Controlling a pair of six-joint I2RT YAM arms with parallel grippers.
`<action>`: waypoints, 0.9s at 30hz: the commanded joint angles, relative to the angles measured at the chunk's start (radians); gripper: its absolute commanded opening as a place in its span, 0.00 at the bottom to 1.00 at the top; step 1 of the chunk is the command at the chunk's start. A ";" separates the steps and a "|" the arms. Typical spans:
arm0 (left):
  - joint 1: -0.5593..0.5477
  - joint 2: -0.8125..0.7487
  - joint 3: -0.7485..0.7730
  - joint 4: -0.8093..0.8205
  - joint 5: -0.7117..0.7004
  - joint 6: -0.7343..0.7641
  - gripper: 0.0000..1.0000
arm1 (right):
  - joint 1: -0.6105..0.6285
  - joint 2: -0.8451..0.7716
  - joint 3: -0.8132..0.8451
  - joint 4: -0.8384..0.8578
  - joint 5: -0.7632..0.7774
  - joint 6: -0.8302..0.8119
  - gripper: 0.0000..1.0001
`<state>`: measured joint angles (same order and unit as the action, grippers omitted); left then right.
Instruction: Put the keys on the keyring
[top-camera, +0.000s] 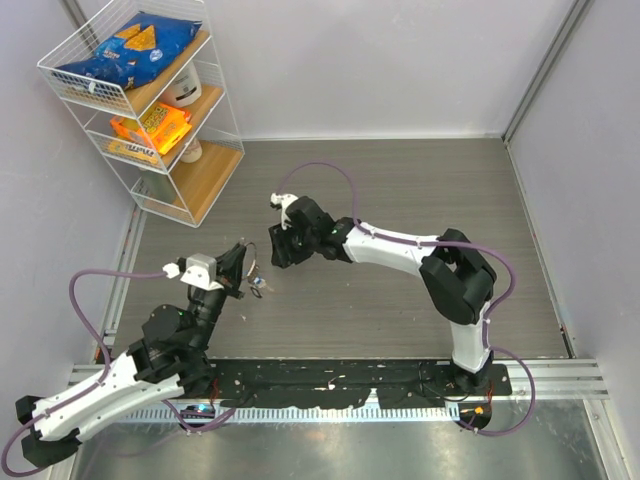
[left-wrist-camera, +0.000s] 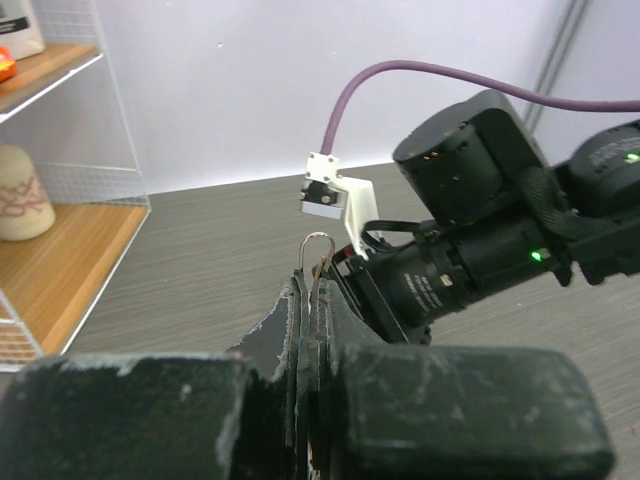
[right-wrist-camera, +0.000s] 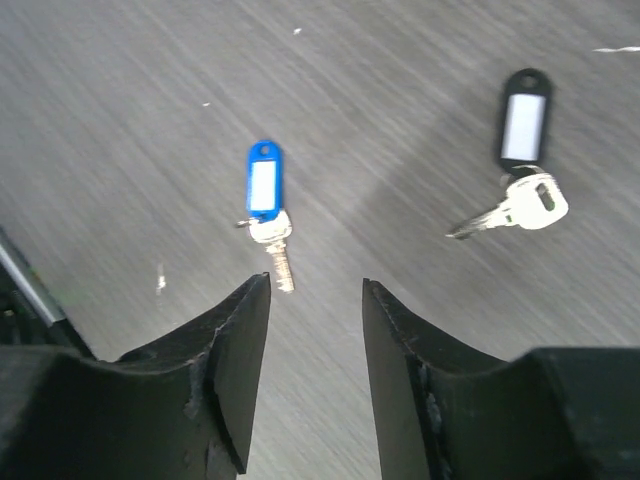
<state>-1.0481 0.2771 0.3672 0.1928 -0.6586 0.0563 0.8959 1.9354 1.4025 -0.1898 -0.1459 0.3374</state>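
Grey wood-grain table (top-camera: 400, 190), enclosed by white walls (top-camera: 350, 60). Wire rack (top-camera: 205, 180) is stood at the far left corner, stocked with snack bags and jars. Right arm (top-camera: 390, 248) is stretched leftwards across the middle of the table; left arm (top-camera: 110, 385) is raised from the near left. Right gripper (right-wrist-camera: 315, 285) is held above the table with its fingers spread, nothing between them. Left gripper (left-wrist-camera: 310, 300) is pressed together on the keyring (left-wrist-camera: 316, 237), whose thin wire loop is seen standing upright out of the fingertips, facing the right arm. Blue-tagged key (right-wrist-camera: 265, 200) is laid flat on the table just ahead of the right gripper; black-tagged key (right-wrist-camera: 533, 197) is laid flat to its right, apart from it.
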 joint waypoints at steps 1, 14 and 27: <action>0.000 -0.021 0.010 0.019 -0.113 0.028 0.00 | 0.043 -0.016 -0.010 0.055 -0.037 0.078 0.50; 0.000 -0.113 -0.010 0.030 -0.326 0.088 0.00 | 0.146 0.039 -0.014 0.121 0.133 0.389 0.55; -0.001 -0.131 -0.027 0.057 -0.357 0.105 0.00 | 0.166 0.129 0.070 0.084 0.250 0.525 0.54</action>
<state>-1.0477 0.1501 0.3389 0.1825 -0.9955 0.1600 1.0546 2.0624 1.4040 -0.1154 0.0448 0.8104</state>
